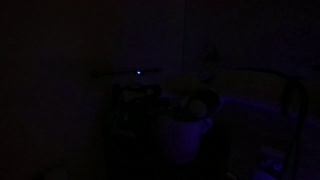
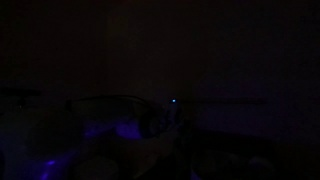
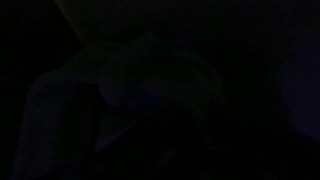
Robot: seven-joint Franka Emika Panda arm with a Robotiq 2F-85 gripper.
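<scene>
The scene is almost fully dark. In both exterior views I make out only a small lit point [image 1: 138, 72] [image 2: 173, 101] that seems to sit on the robot arm, with dim outlines around it. A pale rounded container shape [image 1: 188, 122] shows faintly below it. The wrist view is nearly black, with only vague angular shapes. I cannot make out the gripper's fingers or whether it holds anything.
A faint bluish glow lies on a surface [image 2: 100, 135] low in an exterior view, and a curved dark frame shape [image 1: 285, 95] shows at the right in an exterior view. Nothing else can be told.
</scene>
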